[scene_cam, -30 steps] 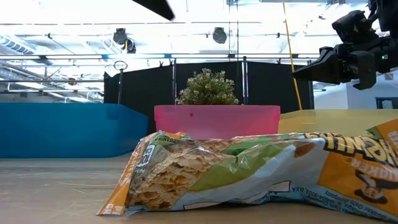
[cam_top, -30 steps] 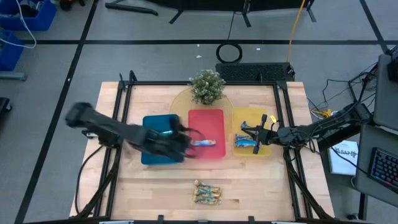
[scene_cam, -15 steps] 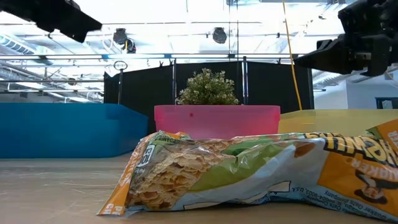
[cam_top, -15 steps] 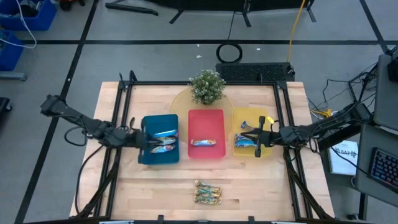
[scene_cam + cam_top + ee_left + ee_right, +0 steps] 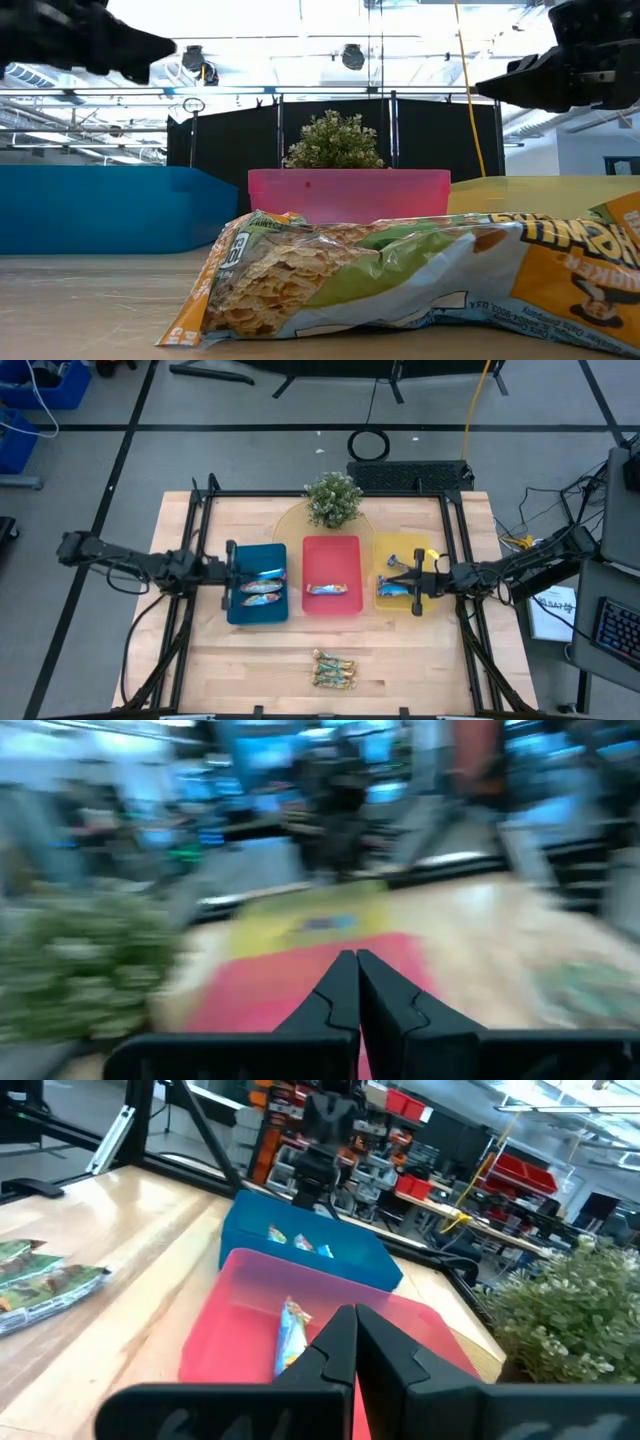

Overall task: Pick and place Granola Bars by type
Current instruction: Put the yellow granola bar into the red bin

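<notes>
Three tan-and-green Granola Bars [image 5: 333,670] lie flat on the table near its front edge; one fills the low view [image 5: 400,285]. Three bars [image 5: 262,585] lie in the blue tray [image 5: 240,610], one bar [image 5: 327,589] in the red tray [image 5: 331,555], and blue bars [image 5: 392,590] in the yellow tray [image 5: 400,548]. My left gripper [image 5: 243,574] hovers shut and empty over the blue tray's left side [image 5: 355,988]. My right gripper [image 5: 403,581] hovers shut and empty over the yellow tray [image 5: 352,1338].
A potted plant [image 5: 333,498] stands behind the red tray at the table's far side. Black frame rails [image 5: 200,560] run along the table's left and right sides. Bare wood lies between the trays and the front bars.
My left gripper has pulled back from the red tray's left edge toward the table's left edge and now stands over the blue tray's left side, uncovering the three bars there. My right gripper has risen a little above the yellow tray.
</notes>
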